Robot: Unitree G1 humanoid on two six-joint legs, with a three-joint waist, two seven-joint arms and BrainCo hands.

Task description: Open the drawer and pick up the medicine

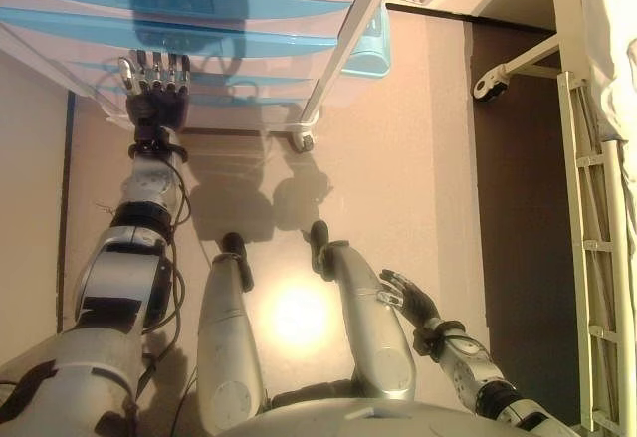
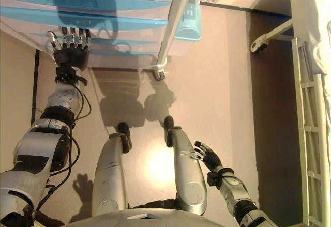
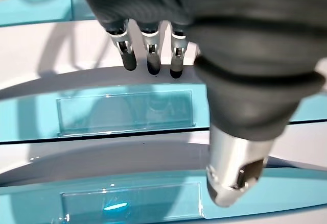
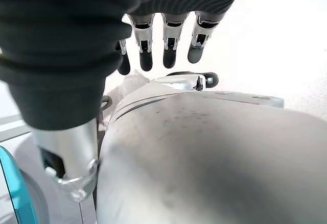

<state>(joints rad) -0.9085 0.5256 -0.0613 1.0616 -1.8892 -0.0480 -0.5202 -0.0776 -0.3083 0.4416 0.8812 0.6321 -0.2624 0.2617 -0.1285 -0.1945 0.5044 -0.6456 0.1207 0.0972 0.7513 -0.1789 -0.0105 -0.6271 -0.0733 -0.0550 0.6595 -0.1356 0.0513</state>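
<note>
The cabinet [image 1: 249, 29] stands in front of me, a wheeled stack of pale drawers with blue fronts, each front carrying a clear rectangular label window. All the drawers I can see are shut, so the medicine is nowhere in view; I judge it lies inside one of them, and which one I cannot tell.

My left hand [image 1: 156, 89] is raised against the cabinet with its fingers [image 3: 153, 63] straight and grasping nothing. In the left wrist view the dark tips sit at the pale curved lip just above one drawer [image 3: 102, 112], whose label window lies just past them. Whether the tips touch the lip I cannot tell.

To do this step well, I should bring the tips down onto that drawer's blue front, hook them behind its edge, curl firmly, then draw straight back toward myself. A crooked pull could jam the drawer. The caster [image 1: 302, 141] means the cabinet may roll toward me, so the pull should be slow and even.

My right hand [image 1: 408, 298] hangs low beside my body, fingers loose and holding nothing, well apart from the cabinet. It is free for the medicine once the drawer is out.

I can read no writing; the label windows look blank.
</note>
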